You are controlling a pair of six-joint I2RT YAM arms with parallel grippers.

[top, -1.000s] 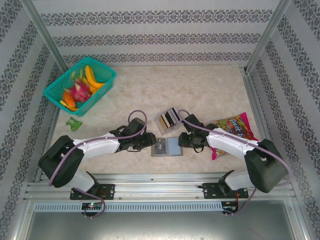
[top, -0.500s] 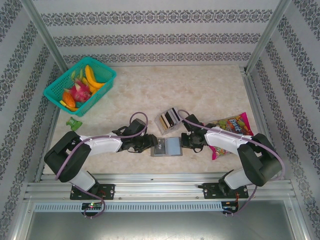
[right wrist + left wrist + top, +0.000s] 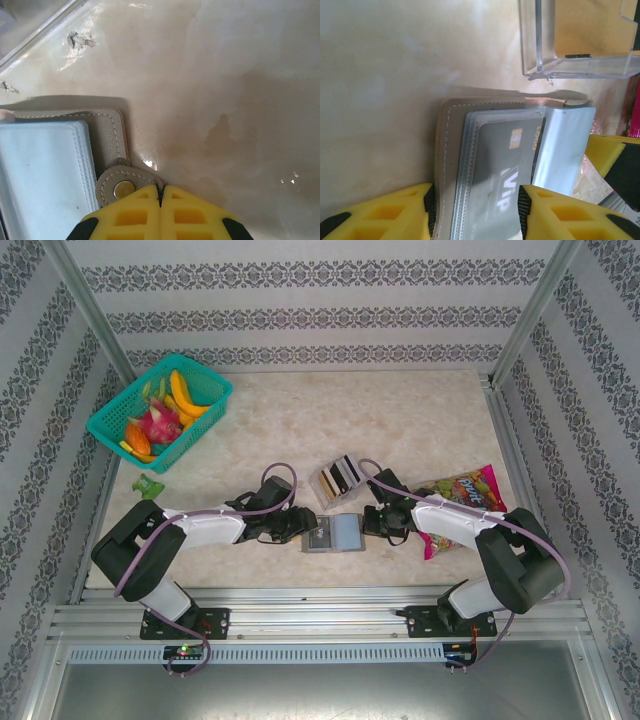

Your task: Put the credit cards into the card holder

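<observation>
Right hand (image 3: 160,200) was fully closed at the snap tab of the card holder (image 3: 333,534); left hand (image 3: 475,210) straddled its other end, part-open. Behind stood credit cards (image 3: 338,478) in a clear tray (image 3: 580,40) on the bench (image 3: 300,420).

The card holder (image 3: 490,165) runs off the bottom of the left wrist view, so its lower part is cut off. The clear tray (image 3: 580,40) (up at the top) is cut off too. Its cards look blurry.
</observation>
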